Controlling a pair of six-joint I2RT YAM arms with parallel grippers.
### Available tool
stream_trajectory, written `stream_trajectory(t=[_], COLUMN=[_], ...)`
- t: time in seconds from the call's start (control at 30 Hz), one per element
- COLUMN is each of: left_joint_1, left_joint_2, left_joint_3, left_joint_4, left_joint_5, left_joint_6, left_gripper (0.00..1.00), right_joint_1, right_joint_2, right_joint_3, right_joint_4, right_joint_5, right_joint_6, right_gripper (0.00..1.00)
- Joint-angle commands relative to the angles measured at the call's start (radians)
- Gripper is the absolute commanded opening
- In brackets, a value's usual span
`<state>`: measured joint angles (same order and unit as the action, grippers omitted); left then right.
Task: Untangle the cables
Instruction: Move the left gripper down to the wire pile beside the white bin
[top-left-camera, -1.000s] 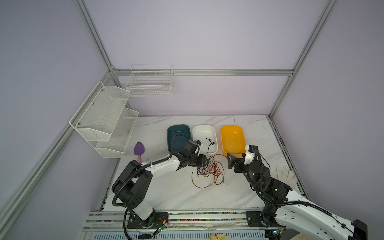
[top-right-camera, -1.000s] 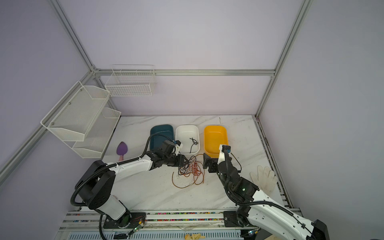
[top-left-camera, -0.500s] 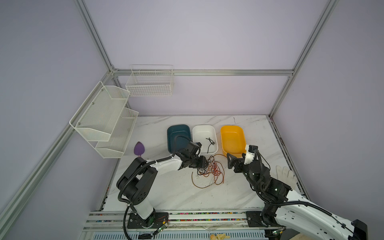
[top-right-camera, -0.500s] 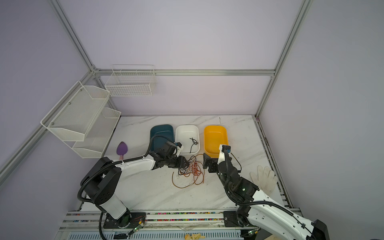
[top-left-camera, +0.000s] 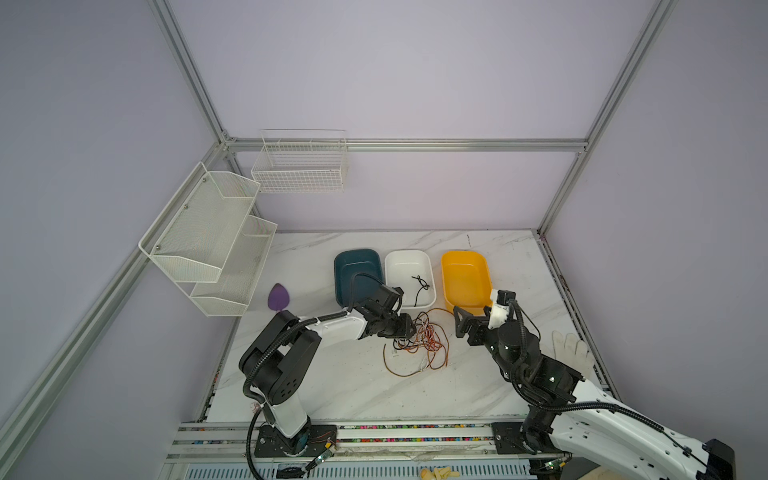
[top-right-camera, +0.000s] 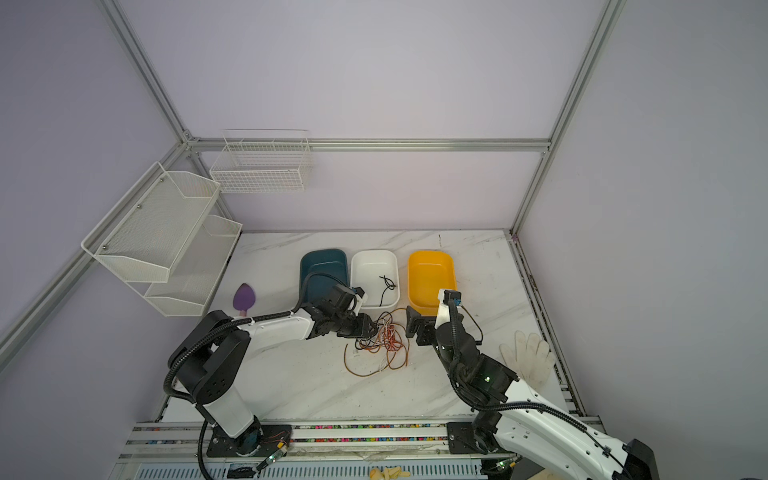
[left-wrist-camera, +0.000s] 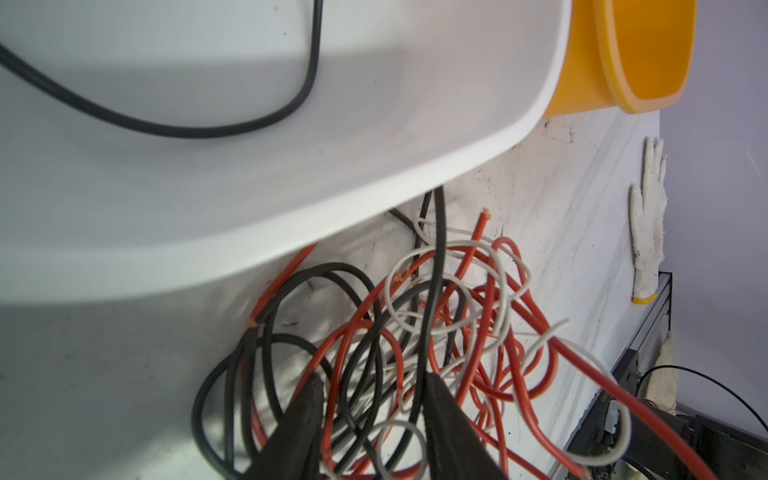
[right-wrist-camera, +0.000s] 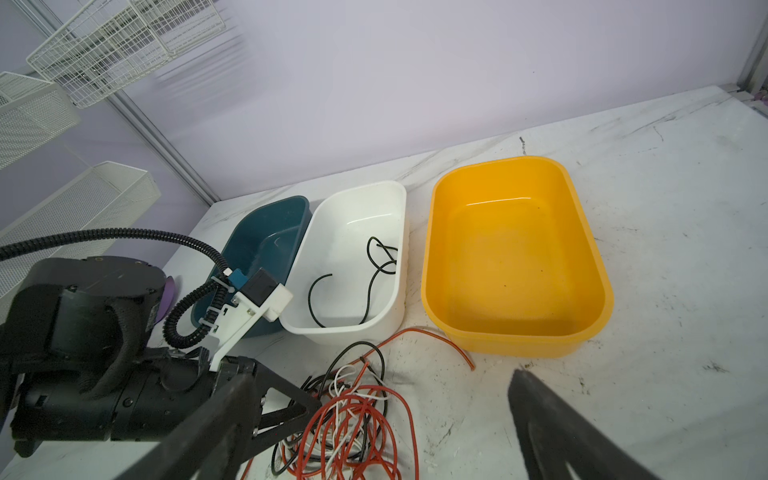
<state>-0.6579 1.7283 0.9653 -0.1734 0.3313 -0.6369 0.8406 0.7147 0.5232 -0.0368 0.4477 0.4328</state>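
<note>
The cables (top-left-camera: 419, 340) (top-right-camera: 384, 338) lie in a loose tangle of red-orange, black and white wire on the marble table (top-left-camera: 353, 386), just in front of the white bin (top-left-camera: 409, 257). One separate black cable (top-left-camera: 420, 284) (right-wrist-camera: 374, 270) lies inside that bin. My left gripper (top-left-camera: 409, 326) (top-right-camera: 372, 328) is low at the tangle's left edge. In the left wrist view its jaws (left-wrist-camera: 372, 380) stand a little apart, with several strands of the tangle (left-wrist-camera: 415, 332) running between them, unpinched. My right gripper (top-left-camera: 463, 322) (right-wrist-camera: 378, 388) hangs wide open just right of the tangle (right-wrist-camera: 353, 415), holding nothing.
A teal bin (top-left-camera: 357, 266) and a yellow bin (top-left-camera: 463, 270) flank the white one. A white glove (top-left-camera: 571, 349) lies at the table's right edge, a purple object (top-left-camera: 278, 297) at the left. Wire shelves (top-left-camera: 208, 241) and a basket (top-left-camera: 301, 166) hang on the walls.
My left arm has pushed lower into the tangle, and its jaws have narrowed around the strands. The right arm has stayed put.
</note>
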Motion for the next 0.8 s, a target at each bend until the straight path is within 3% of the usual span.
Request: stream_trajectory(t=[0.0, 0.57, 0.77], left_joint_1=[-0.006, -0.006, -0.005], left_joint_2=[0.01, 0.06, 0.072], left_joint_3=[0.105, 0.181, 0.2], left_joint_4=[0.025, 0.025, 0.014], left_joint_5=[-0.003, 0.004, 0.0], left_joint_6=[0.017, 0.018, 0.027], left_gripper=[0.37, 0.36, 0.29], right_joint_1=[-0.003, -0.003, -0.003], right_joint_2=[0.005, 0.005, 0.003], right_joint_3=[-0.01, -0.011, -0.01], right_joint_4=[0.022, 0.024, 0.023], right_joint_5=[-0.004, -0.007, -0.008], right_joint_6=[-0.007, -0.009, -0.008], right_gripper=[0.98, 0.98, 0.97])
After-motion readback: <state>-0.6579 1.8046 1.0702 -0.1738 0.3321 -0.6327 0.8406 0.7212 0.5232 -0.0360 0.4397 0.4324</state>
